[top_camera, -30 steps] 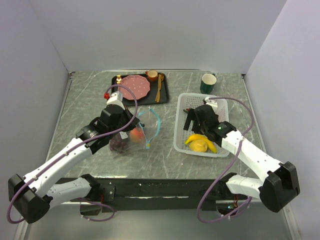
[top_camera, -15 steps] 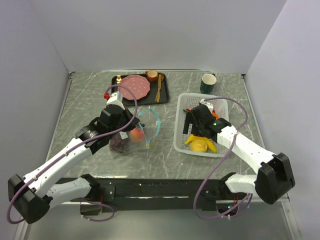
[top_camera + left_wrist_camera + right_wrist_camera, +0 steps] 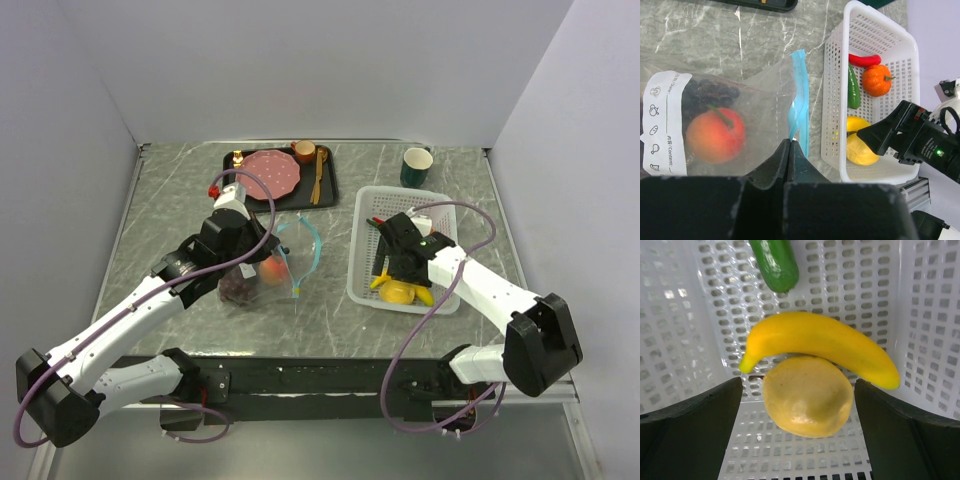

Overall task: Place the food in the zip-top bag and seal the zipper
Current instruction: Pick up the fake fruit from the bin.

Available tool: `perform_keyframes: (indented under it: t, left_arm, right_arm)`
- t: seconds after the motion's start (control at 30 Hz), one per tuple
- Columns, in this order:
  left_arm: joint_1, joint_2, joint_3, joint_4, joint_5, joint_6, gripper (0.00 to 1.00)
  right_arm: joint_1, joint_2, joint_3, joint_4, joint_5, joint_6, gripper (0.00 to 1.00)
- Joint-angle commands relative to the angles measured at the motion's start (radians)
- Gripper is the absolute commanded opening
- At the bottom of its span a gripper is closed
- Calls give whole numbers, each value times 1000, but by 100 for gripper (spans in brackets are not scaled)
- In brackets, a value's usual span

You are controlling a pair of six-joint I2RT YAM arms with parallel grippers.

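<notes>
Well, the left tool [image 3: 789, 145] is pinched shut on the clear plastic of the zip-top bag [image 3: 760, 95], just beside the zipper [image 3: 799, 100]; its fingers [image 3: 769, 167] merge into dark blur at the bottom. Inside, the grapes [image 3: 705, 95] show dimly behind the orange fruit [image 3: 715, 134]. At 3 o'clock the right tool [image 3: 800, 425] gapes either side of the lemon [image 3: 807, 395] in the basket [image 3: 920, 300], the banana [image 3: 820, 340] touching it. Grey marbled counter [image 3: 330, 320], plain pale walls [image 3: 300, 70].
</notes>
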Motion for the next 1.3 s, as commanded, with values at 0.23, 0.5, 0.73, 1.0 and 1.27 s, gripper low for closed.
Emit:
perform_keyframes:
  t: [0.23,0.5,0.73,1.0,1.27]
  left_arm:
    - [1,-6,4,43,15,17,1]
    - [2,-7,0,32,7,20,1]
    - [1,-10,0,24,1,17,1]
    - [1,-19,-9,21,-10,16,1]
    - [2,-18,-3,20,-12,22,1]
  right_arm:
    - [-8,5,-75,24,-86,-1,100]
    - [-8,40,-58,108,-95,-10,79]
    - [-10,67,40,154,-89,-42,64]
    - [-22,90,108,206,-79,-70,65]
    - [-27,96,100,243,-92,-87,65]
